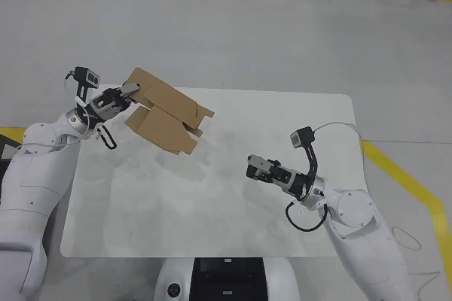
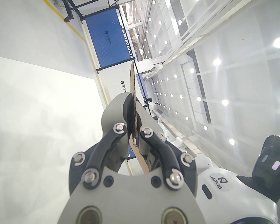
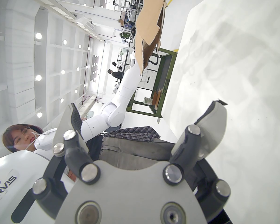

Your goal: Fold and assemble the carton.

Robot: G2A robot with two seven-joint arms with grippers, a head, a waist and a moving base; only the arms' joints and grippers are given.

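Observation:
A brown cardboard carton (image 1: 166, 111), flat and partly unfolded with loose flaps, hangs above the table's far left corner. My left gripper (image 1: 128, 95) is shut on its far left edge; in the left wrist view the cardboard edge (image 2: 133, 87) stands thin and upright between the pads (image 2: 128, 115). The right wrist view shows the carton (image 3: 149, 22) held up in the distance. My right gripper (image 1: 254, 167) stands open over the right middle of the table, with nothing between its fingers (image 3: 214, 115).
The white table (image 1: 211, 211) has rounded corners. A yellow floor line (image 1: 407, 180) runs past its right side. A green-framed cart (image 3: 163, 75) stands off the table's left side.

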